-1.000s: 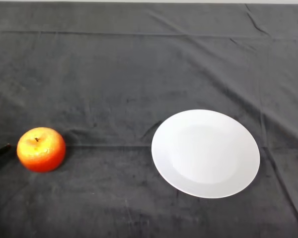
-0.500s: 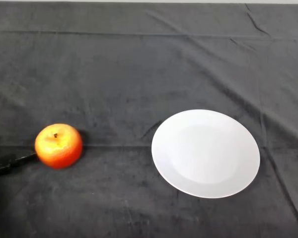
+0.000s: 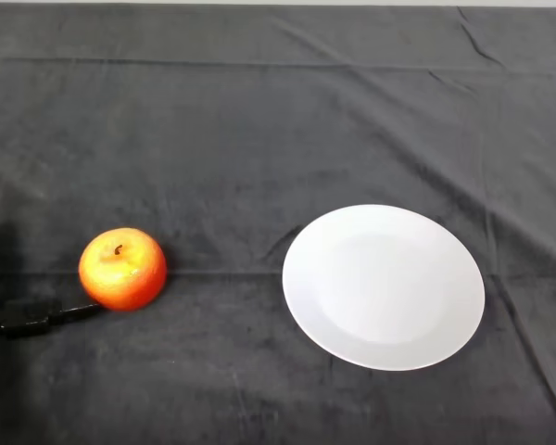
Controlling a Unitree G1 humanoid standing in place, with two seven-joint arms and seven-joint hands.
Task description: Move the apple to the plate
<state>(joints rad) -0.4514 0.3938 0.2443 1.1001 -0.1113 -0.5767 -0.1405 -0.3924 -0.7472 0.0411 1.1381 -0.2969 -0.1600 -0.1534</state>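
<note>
A red-and-yellow apple [image 3: 122,269] sits on the dark cloth at the left, stem up. A white plate [image 3: 384,286] lies empty to its right, a clear gap between them. Only a thin black part of my left hand [image 3: 30,322] shows at the lower left edge. It is a straight finger lying low over the cloth, with its tip at the apple's lower left side. The rest of the hand and the arm are out of view.
The table is covered by a dark cloth [image 3: 259,139] with a few creases. The cloth's far edge runs along the top of the view.
The apple has rolled to the right, toward the plate, and turned a little. My finger has followed it in from the left edge. The plate has not moved.
</note>
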